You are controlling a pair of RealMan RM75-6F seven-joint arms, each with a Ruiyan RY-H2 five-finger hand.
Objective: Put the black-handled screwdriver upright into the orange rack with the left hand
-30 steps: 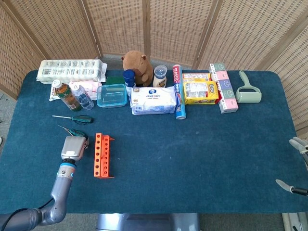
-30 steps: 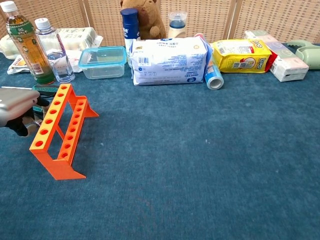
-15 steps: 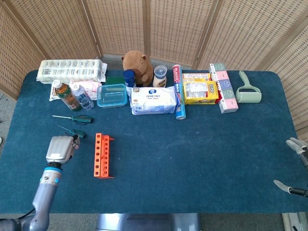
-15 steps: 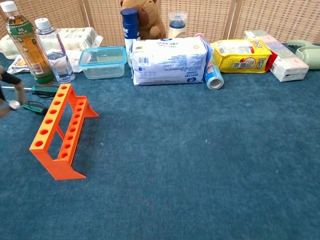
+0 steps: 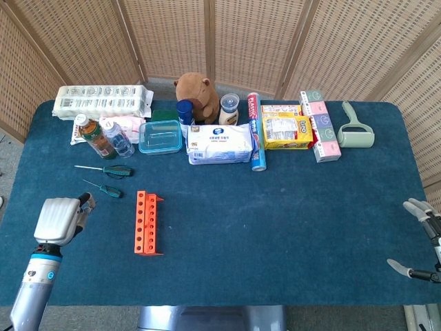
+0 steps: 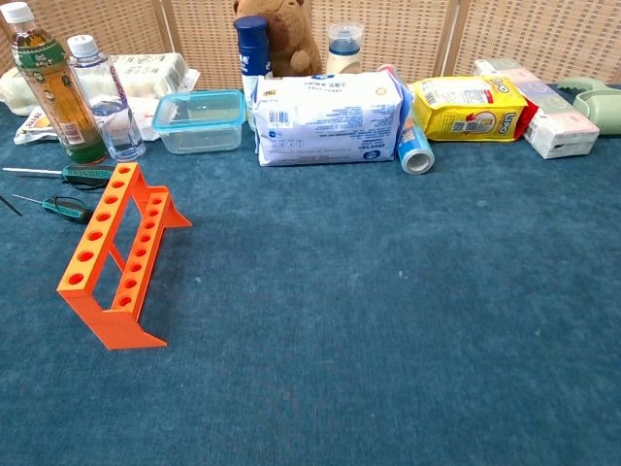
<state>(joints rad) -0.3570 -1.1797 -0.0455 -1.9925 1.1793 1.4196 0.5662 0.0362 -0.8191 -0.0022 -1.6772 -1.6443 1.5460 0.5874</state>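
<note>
- L hand (image 5: 58, 219), silver-backed, near-left over the blue-carpeted worktop (image 5: 275, 221); seen from behind, fingers curled under, can't tell if together or apart. Thin-shafted screwdriver held in it.
- R hand (image 5: 422, 238) at far-right worktop edge, only partly in view; fingers spread apart, holding nothing.
- Orange plastic rack w/ a row of round holes (image 5: 147, 223) stands on the worktop to the R of the L hand, well apart from it; every hole seen in chest view is empty (image 6: 109, 254).
- Small dark-handled screwdriver (image 5: 103, 189) lies flat just beyond the rack's far-left end, shaft pointing left; handle looks black-green. Not in rack, not touched by either hand.
- Bigger green-handled screwdriver (image 5: 107, 169) lies flat a bit further back, roughly parallel.
- Behind those: tea bottle w/ white cap, brown liquid inside (image 5: 94, 136); beside it a clear water bottle (image 5: 118, 140), contents unclear.
- Clear plastic box w/ teal lid (image 5: 160, 136), lid on, looks empty in chest view.
- White-blue pack of wipes (image 5: 220, 143), then a blue tube lying flat (image 5: 255, 131), yellow snack bag (image 5: 286, 131), pastel boxes in a row (image 5: 320, 124), pale green lint roller (image 5: 354, 128).
- Back row: white egg carton (image 5: 103, 101), brown plush toy (image 5: 196, 92), dark blue canister (image 5: 185, 112), small white bottle (image 5: 229, 108).
</note>
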